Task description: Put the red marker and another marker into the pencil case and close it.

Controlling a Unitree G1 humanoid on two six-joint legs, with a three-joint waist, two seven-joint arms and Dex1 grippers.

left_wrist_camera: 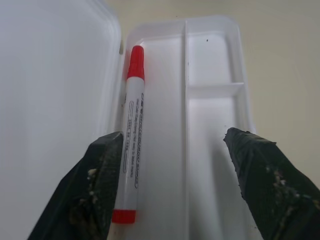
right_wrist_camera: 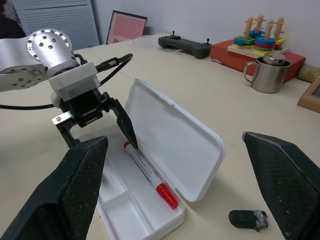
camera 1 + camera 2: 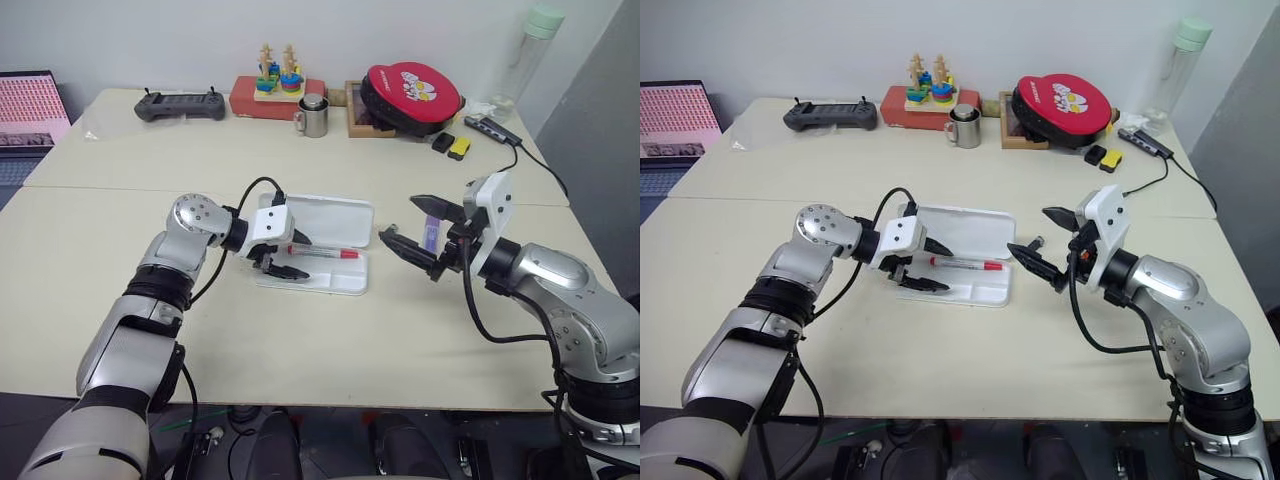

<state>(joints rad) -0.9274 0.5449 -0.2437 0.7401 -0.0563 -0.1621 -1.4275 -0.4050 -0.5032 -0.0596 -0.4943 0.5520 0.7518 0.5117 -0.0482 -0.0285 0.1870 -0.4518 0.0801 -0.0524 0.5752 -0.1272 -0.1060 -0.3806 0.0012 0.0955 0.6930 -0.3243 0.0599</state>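
The white pencil case (image 3: 345,285) lies open in the middle of the table, its lid (image 3: 330,215) tipped up at the back. In its long tray compartment lies the red marker (image 1: 131,140), free of any grip. My left gripper (image 3: 300,257) hovers just over the marker's left end, open, its fingers astride it. A short purple marker (image 3: 432,235) lies on the table to the right of the case, partly hidden by my right gripper (image 3: 400,217). That gripper is open with nothing between its fingers.
Along the table's far side stand a black controller (image 3: 180,105), a red box with a ring-stacking toy (image 3: 275,90), a metal mug (image 3: 314,115) and a round red case (image 3: 410,98). A cable and hub (image 3: 490,125) run at the far right.
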